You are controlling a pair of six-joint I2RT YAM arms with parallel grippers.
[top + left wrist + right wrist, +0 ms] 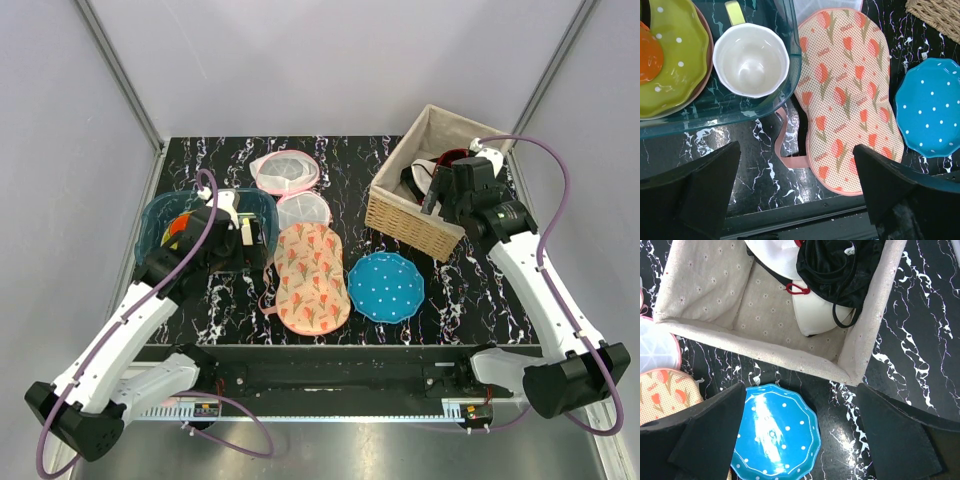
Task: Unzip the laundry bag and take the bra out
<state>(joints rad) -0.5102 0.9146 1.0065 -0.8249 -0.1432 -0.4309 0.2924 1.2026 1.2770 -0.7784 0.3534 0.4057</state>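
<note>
Laundry bag (312, 277) lies flat just left of the blue polka-dot plate (386, 287), with its long axis running far to near and its pink loop (792, 162) on the side away from the plate. Left gripper (795, 200) hovers beyond that loop, fingers spread wide and empty. Right gripper (800, 435) hangs over the wicker basket's near edge, also spread.

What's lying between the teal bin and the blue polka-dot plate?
The peach laundry bag lies flat between them, clearest in the left wrist view.
</note>
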